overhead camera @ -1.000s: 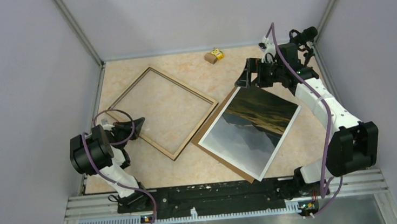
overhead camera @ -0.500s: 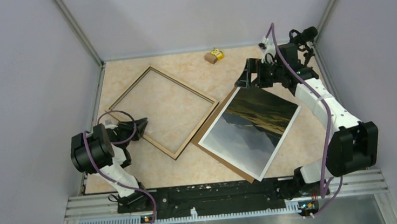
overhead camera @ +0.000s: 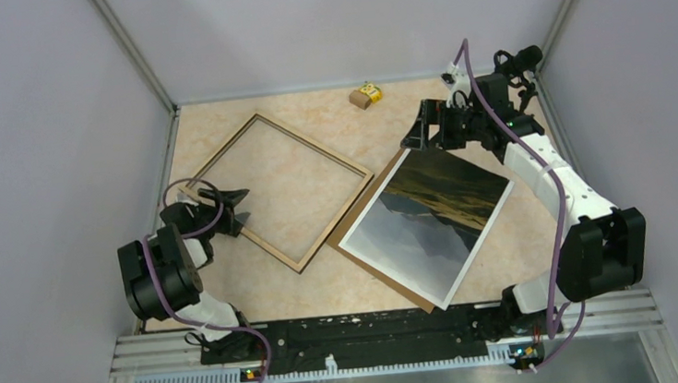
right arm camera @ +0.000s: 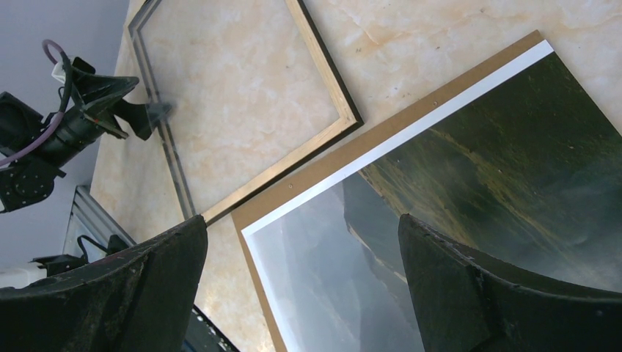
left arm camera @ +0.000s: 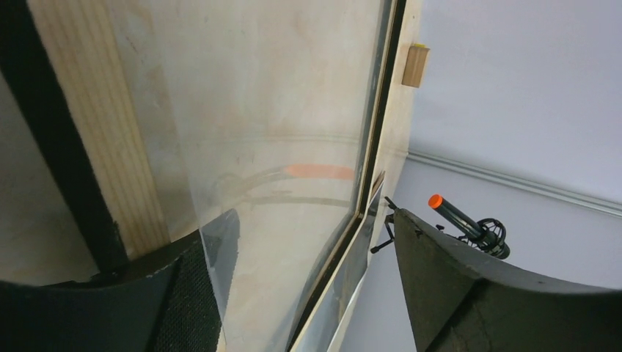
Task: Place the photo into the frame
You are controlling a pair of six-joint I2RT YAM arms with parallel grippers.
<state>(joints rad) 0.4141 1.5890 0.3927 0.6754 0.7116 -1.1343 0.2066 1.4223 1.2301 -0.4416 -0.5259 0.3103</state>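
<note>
a: left gripper [overhead camera: 242, 207]?
b: jaws spread wide, one either side of a clear sheet's edge, above the near-left rim of the frame [overhead camera: 313, 146], no grip on it.
a: frame?
b: flat on the counter [overhead camera: 506, 242], left of centre, wood side up, turned like a diamond.
a: photo [overhead camera: 430, 216]?
b: just right of the frame, lying on a brown backing board [right arm camera: 381, 137].
a: right gripper [overhead camera: 422, 129]?
b: wide open, empty, above the photo's far corner. small box [overhead camera: 365, 95] by the back wall.
</note>
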